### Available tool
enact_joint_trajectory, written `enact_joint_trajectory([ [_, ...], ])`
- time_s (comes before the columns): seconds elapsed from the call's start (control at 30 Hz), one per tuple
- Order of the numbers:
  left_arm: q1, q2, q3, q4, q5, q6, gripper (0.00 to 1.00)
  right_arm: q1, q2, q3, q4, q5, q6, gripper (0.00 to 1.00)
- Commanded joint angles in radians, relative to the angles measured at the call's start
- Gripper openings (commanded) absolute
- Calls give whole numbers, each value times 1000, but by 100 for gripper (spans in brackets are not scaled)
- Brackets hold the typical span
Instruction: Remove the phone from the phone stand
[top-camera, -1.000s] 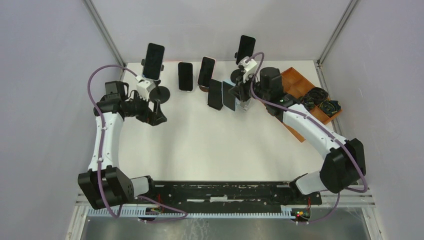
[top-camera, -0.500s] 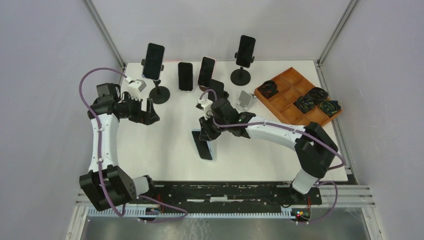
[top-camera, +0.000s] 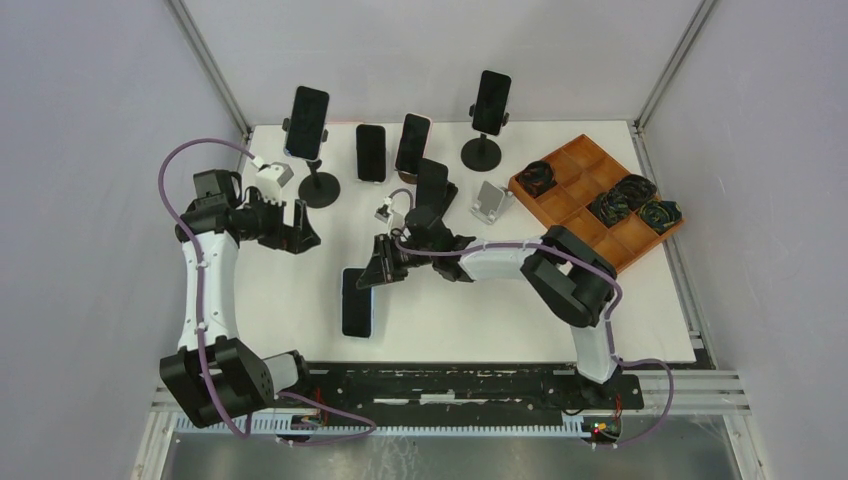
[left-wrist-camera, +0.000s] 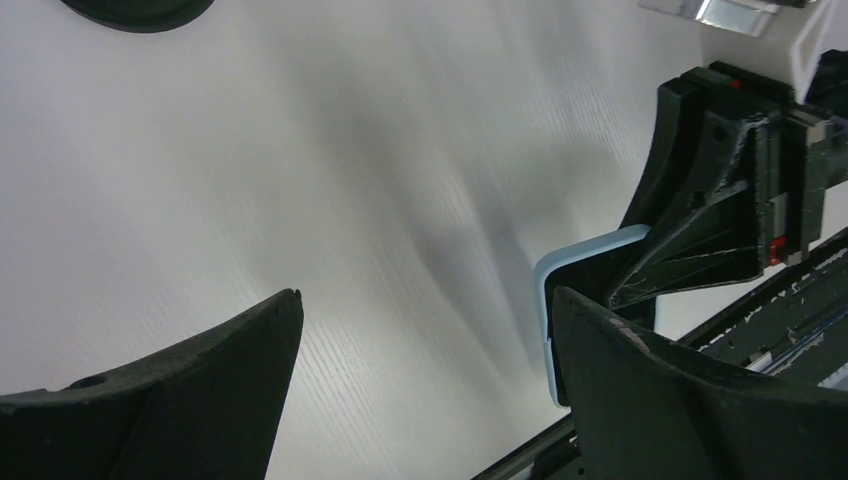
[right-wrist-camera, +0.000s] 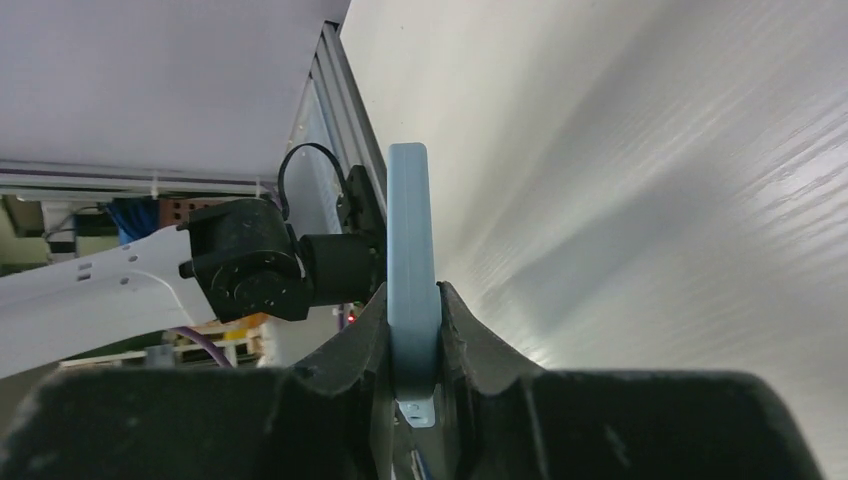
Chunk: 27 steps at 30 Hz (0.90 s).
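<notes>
right gripper (top-camera: 380, 274): fingers (right-wrist-camera: 350, 365) clamped on one short end of the phone; arm stretched leftward across the middle of the surface (top-camera: 480, 310)
phone (top-camera: 358, 303): light-blue case, dark screen up; in the right gripper's grip, left of centre, toward the near edge; long axis running near to far; edge-on in the right wrist view, pinched between both fingers; cannot tell if touching the surface
left gripper (top-camera: 303, 228): fingers (left-wrist-camera: 180, 390) spread wide with nothing between them; over the left part of the surface, toward the rear; apart from the phone, with the phone's blue corner and the right gripper visible past one finger in the left wrist view
small silver phone stand (top-camera: 488, 200): right of centre toward the rear, just beside the wooden tray; well apart from the phone
left pole stand (top-camera: 320, 187): black round base near the rear-left corner, dark handset on top
right pole stand (top-camera: 481, 152): black round base near the rear edge, right of centre, dark handset on top
spare phones (top-camera: 371, 152): three dark ones; two near the rear edge between the pole stands, one further forward by the right arm
wooden tray (top-camera: 582, 160): rear-right corner, set at an angle, divided into compartments
coiled cables (top-camera: 630, 190): dark bundles in several tray compartments
</notes>
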Motion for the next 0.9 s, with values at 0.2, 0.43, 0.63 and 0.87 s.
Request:
enact_joint_trajectory([
  [0.2,3,-14,-11,-6,45,55,100,18,157,90,306,-104,251,0],
  [0.43,4,-9,-12,-5,36,58,100,18,173,91,145,-84,113,0],
  [0.63,2,-11,-26,-4,55,48,100,15,206,119,34,-59,14,0],
  [0.87,3,-25,-44,-4,59,42,100,16,169,65,-20,81,-25,19],
])
